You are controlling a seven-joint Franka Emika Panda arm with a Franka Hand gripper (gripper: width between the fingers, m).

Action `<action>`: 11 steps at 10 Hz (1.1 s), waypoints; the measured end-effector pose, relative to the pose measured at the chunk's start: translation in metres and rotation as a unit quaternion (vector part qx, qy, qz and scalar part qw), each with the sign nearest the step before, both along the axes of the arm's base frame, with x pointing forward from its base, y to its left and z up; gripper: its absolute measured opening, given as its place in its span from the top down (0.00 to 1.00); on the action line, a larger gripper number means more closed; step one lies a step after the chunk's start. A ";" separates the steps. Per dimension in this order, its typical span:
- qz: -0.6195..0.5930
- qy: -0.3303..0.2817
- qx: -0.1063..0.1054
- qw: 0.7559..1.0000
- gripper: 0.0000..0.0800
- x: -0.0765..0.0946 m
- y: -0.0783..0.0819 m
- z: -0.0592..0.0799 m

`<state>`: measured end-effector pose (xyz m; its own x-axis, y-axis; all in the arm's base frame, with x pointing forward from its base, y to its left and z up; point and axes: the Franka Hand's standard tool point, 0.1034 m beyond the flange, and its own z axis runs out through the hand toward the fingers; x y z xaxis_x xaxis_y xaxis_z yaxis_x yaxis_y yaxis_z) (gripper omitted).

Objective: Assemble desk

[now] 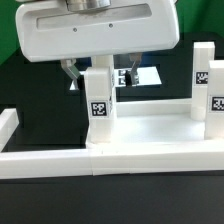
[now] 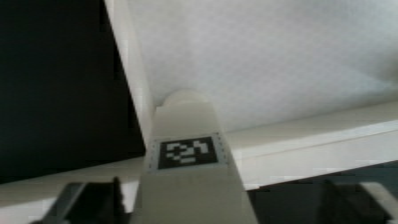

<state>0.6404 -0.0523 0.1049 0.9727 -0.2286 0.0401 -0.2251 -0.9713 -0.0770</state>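
Looking down from the exterior view, I see the robot's broad white hand (image 1: 98, 76) hanging over the near part of the large white plastic tray-like desk top (image 1: 150, 125), which lies on the black bench (image 1: 30, 92). Its two dark fingers (image 1: 70, 72) stand on either side of a small white upright block leg (image 1: 98, 95) that carries a black-and-white square tag (image 1: 98, 110) on the face turned to that camera.

I read the hand as open. In both views there is a gap between each finger and the leg's sides, so the jaws straddle the top of the leg without pinching it. The wrist view shows the same leg rising up the middle of the picture, with the tag facing the lens and the fingers low on each side of it.

As for the tray, the leg stands at the end of its raised rim (image 1: 150, 104) towards the exterior view's left, with the flat textured floor of the top spreading away beside it. I cannot tell whether the foot of the leg sits in a corner socket, because the rim hides it.

Two more white tagged block legs stand upright at the tray's end on the exterior view's right. One (image 1: 203, 72) is farther back and the other (image 1: 217, 105) is nearer and cut off by the frame edge.

A long white border rail (image 1: 100, 160) runs across the front, just beside the tray.
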 end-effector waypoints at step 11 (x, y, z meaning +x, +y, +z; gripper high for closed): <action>-0.611 0.049 0.088 0.785 0.63 0.004 0.001 -0.003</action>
<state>0.6446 -0.0516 0.1017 0.0199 -0.9871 -0.1586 -0.9939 -0.0024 -0.1098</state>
